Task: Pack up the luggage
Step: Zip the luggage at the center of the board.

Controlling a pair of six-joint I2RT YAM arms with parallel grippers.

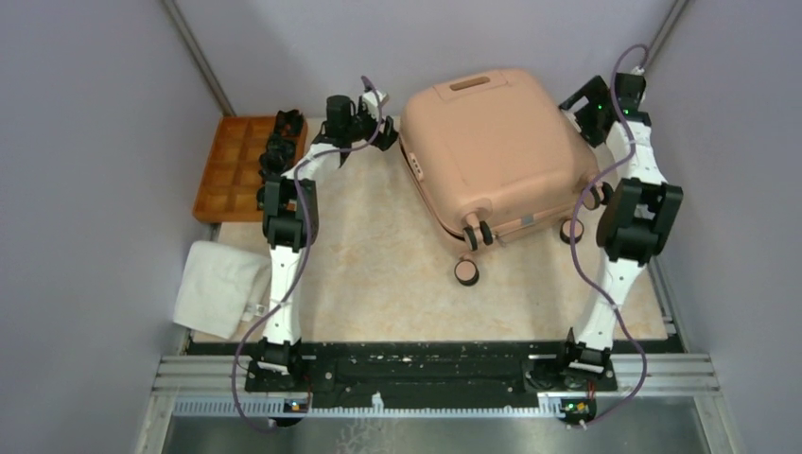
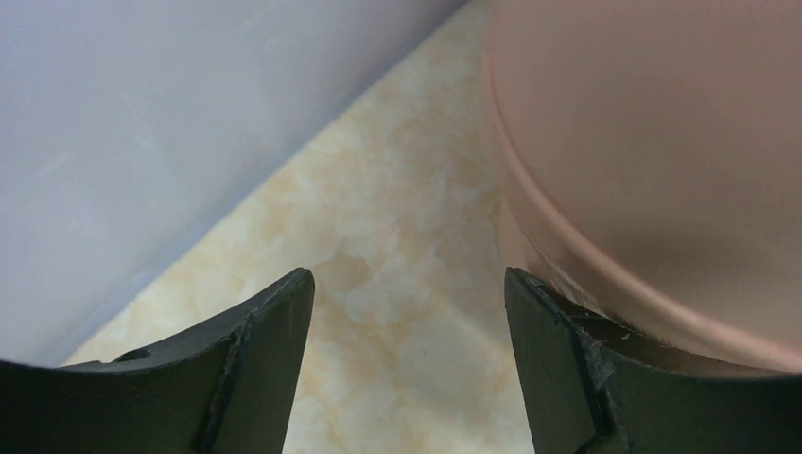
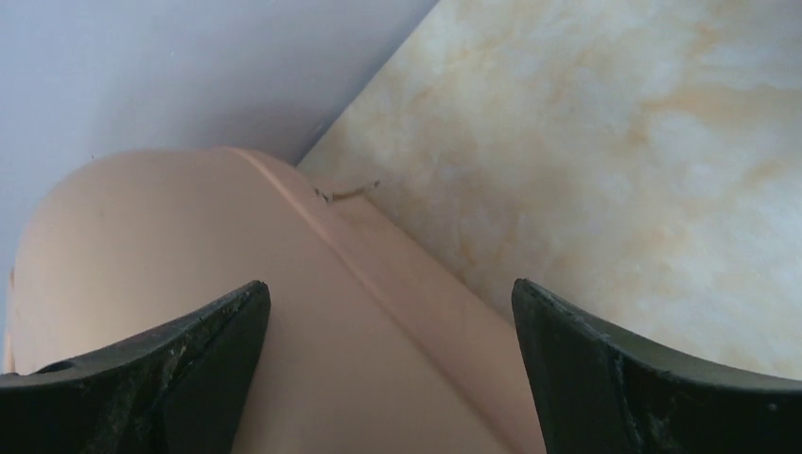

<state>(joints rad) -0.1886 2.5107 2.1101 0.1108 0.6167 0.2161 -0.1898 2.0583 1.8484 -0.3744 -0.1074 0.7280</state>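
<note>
From above, the luggage lies flat on the far part of the counter with its lid down and its wheels turned toward the arms. Packing looks to be at its closing stage, though neither the contents nor any fastening of the seam can be seen. The left gripper hangs just beside the luggage's left far corner, and the right gripper is at its right far corner. An orange tray sits well to the left of the luggage. A white towel lies further left and nearer, draped over the counter's edge. If it belongs inside, that step is left, and the shut lid would be in the way. One black-and-pink wheel sits just in front of the luggage; whether it is attached I cannot tell.

In the left wrist view, the left gripper stands wide with only bare counter between its fingers, and the luggage's rounded shell is close on one side.

In the right wrist view, the right gripper is spread wide above the luggage's corner, gripping nothing.
</note>
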